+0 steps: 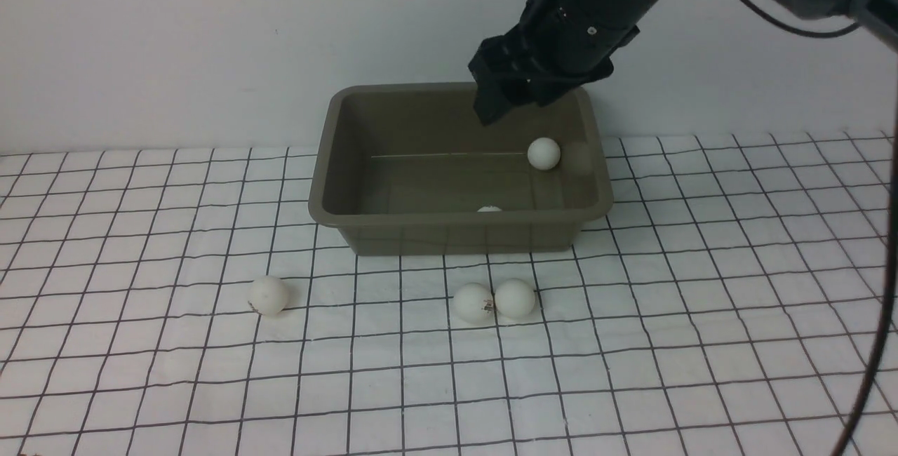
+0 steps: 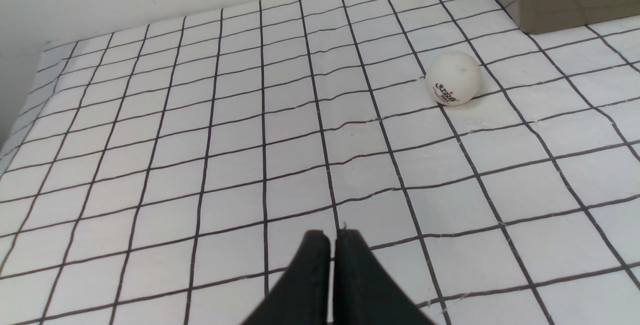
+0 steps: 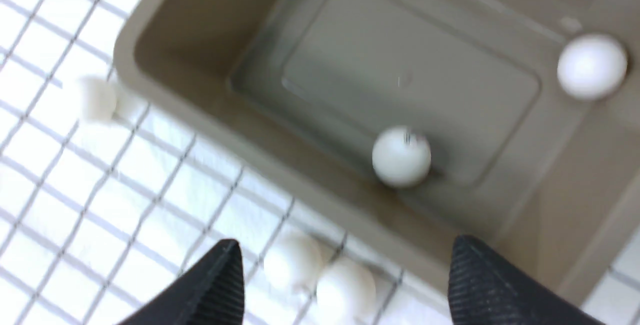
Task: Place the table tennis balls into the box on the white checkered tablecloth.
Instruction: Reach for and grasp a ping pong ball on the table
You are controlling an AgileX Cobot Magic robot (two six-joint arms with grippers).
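Where your right gripper (image 3: 345, 247) hung: above the far right part of the box (image 1: 456, 219), jaws spread wide, nothing between them.
Left gripper (image 2: 332, 235): you had it low over the cloth with its jaws pressed together and nothing held; it did not show in the front view.
Box: it sat on the white checkered tablecloth (image 1: 701, 302), toward the back wall, with a long side facing you.
Balls in the box: you had two inside. The far ball (image 1: 544, 153) was close to the right wall. The near ball (image 1: 489, 209) lay against the near wall, so only its top showed over the rim in the front view.
Balls on the cloth: you had three outside, all on your side of the box.
Pair: the printed ball (image 1: 473, 302), with a dark mark on it, and the plain ball (image 1: 514, 299) touched side by side, near the box's near wall.
Lone ball (image 1: 268, 295): it lay off the box's near left corner, well apart from the pair, ahead of your left gripper; its logo showed red and dark in the left wrist view.
Right wrist view: it was blurred, but you could make out both balls inside and the pair beyond the rim.
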